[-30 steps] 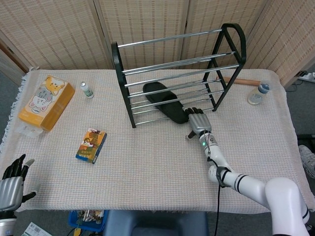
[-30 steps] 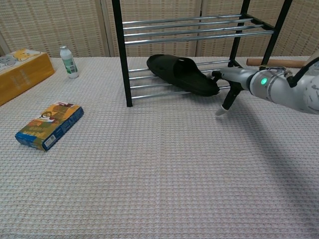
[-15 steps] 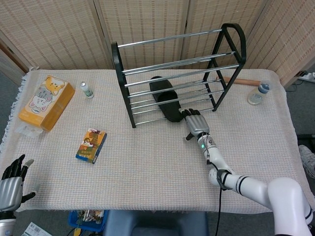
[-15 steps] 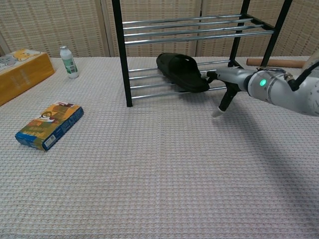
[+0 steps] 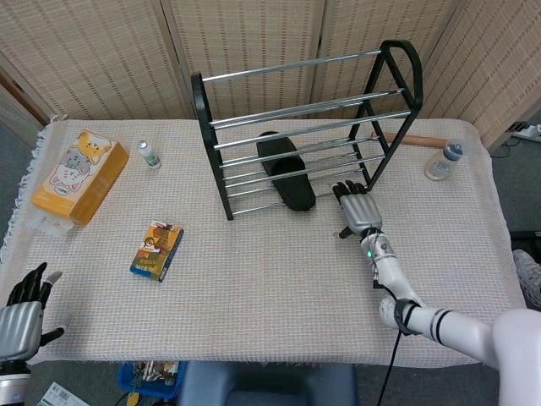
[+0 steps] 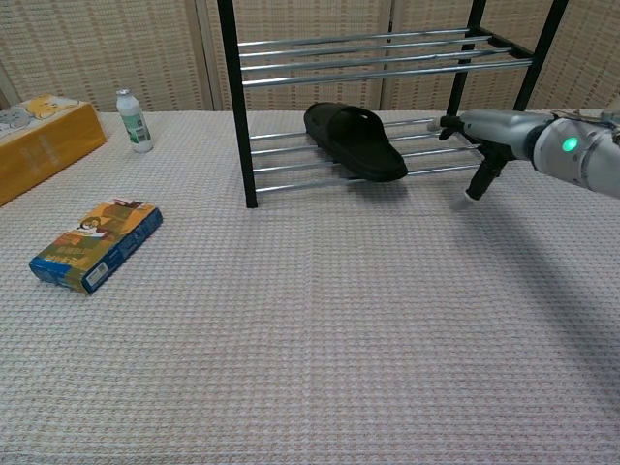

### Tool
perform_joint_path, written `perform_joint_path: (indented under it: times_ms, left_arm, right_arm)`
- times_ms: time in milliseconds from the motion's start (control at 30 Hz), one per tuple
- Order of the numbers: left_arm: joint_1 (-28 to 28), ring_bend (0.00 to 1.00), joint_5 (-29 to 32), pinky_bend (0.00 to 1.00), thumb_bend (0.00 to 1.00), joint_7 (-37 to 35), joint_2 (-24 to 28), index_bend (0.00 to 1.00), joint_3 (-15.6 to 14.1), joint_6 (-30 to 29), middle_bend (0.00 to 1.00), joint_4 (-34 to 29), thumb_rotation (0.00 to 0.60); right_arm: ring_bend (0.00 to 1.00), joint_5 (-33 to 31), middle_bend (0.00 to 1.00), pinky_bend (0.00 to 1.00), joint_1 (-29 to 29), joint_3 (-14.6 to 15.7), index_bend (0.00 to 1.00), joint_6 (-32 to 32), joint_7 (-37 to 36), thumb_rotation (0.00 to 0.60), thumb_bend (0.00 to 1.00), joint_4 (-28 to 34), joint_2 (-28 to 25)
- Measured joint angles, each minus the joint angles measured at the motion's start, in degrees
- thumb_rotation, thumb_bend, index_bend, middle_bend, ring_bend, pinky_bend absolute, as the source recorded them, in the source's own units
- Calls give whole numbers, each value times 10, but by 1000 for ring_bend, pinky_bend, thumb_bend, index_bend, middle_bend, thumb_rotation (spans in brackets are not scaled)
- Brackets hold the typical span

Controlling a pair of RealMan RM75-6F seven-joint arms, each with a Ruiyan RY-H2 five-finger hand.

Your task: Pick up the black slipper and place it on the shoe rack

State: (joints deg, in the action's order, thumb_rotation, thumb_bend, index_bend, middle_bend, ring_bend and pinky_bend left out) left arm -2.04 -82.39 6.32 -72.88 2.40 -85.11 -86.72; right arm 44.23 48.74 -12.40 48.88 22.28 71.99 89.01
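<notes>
The black slipper (image 5: 286, 169) (image 6: 356, 141) lies on the lowest bars of the black and chrome shoe rack (image 5: 304, 127) (image 6: 368, 68), its toe sticking out over the front bar. My right hand (image 5: 357, 208) (image 6: 496, 139) hovers just right of the slipper, apart from it, fingers spread and holding nothing. My left hand (image 5: 21, 304) is at the table's near left corner, fingers apart and empty; the chest view does not show it.
An orange tissue box (image 5: 80, 175) and a small bottle (image 5: 150, 154) stand at the left. A colourful small box (image 5: 157, 249) lies in front of them. A wooden stick (image 5: 423, 141) and a jar (image 5: 443, 161) sit right of the rack.
The slipper was pushed further onto the rack's lowest bars and turned. My right hand then let go of it and drew back to the right.
</notes>
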Motion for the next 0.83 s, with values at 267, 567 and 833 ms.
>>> perform_joint_path:
  times_ms: [267,567,833]
  left_arm:
    - [-18,0,-11,151,323,12,-5,163,6,9,0,-8,600]
    - [-25,0,-10,151,323,28,-3,162,9,11,0,-23,600]
    - [-29,0,-9,151,323,57,-11,162,15,1,0,-44,600]
  right_arm:
    - [49,69,88,43,-78,32,0,119,-2,600,192,121,-80]
    - [49,207,116,43,-205,99,0,290,-39,600,212,189,-144]
    - [50,312,120,43,-336,159,0,415,-140,600,212,195,-188]
